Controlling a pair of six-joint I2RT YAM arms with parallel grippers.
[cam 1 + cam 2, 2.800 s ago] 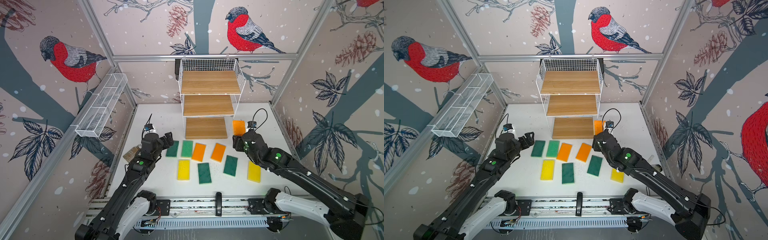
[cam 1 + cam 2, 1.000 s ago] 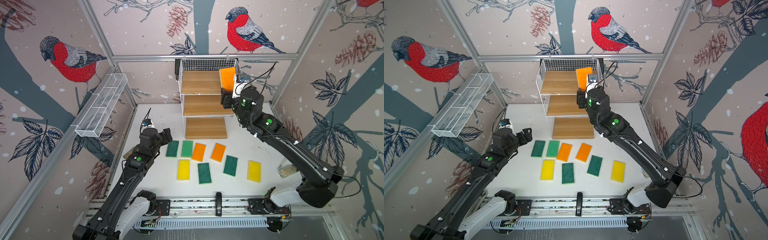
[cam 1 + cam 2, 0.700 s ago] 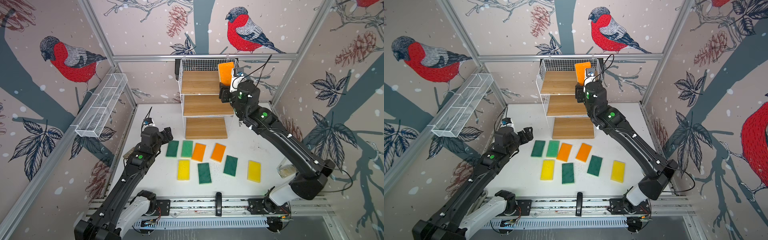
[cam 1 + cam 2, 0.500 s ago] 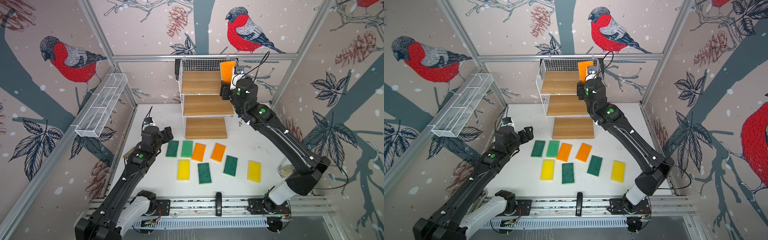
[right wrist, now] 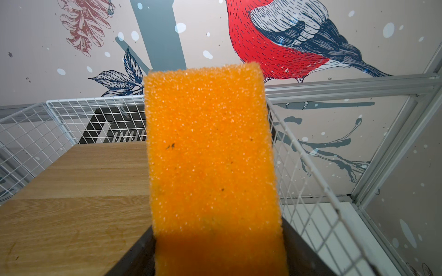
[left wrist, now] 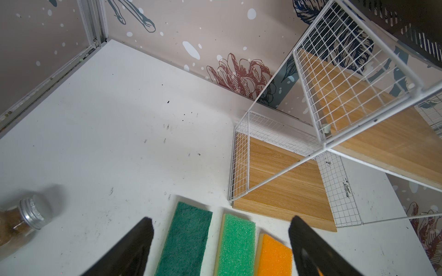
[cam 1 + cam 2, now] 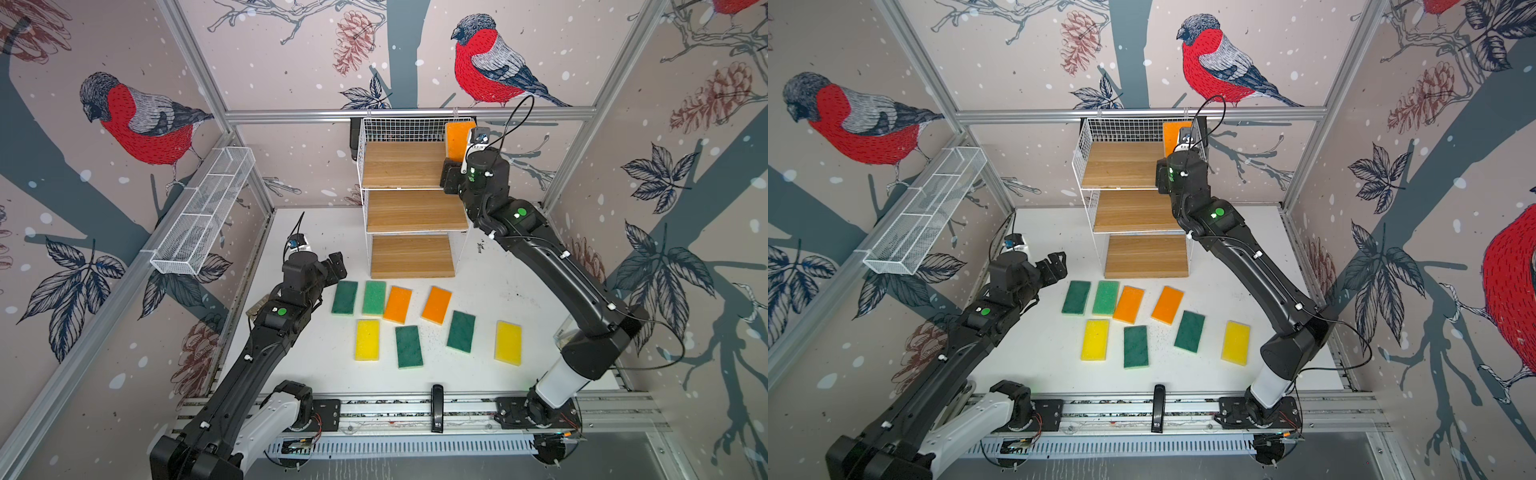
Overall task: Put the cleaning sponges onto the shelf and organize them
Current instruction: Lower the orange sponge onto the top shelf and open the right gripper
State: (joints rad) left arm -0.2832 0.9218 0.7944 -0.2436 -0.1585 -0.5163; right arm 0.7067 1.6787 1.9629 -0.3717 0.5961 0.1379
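An orange sponge [image 5: 208, 155] stands on end between the jaws of my right gripper [image 5: 218, 253], which is shut on it. It hangs over the right end of the shelf's [image 7: 411, 166] top board, beside the wire side wall, in both top views [image 7: 1173, 135]. All three boards are bare. Several sponges lie flat on the white table in front of the shelf: three dark green [image 7: 344, 297], one light green [image 7: 373, 297], two orange [image 7: 397, 304], two yellow [image 7: 367, 339]. My left gripper [image 7: 332, 270] hovers open just left of the leftmost dark green sponge [image 6: 189, 239].
A small brownish jar with a metal cap [image 6: 21, 219] lies on the table by my left arm. A long white mesh tray [image 7: 203, 216] hangs on the left wall. The shelf's wire walls [image 5: 299, 155] stand close to the held sponge.
My right gripper has carried the orange sponge a little farther back and up over the top board. The left arm has barely moved.
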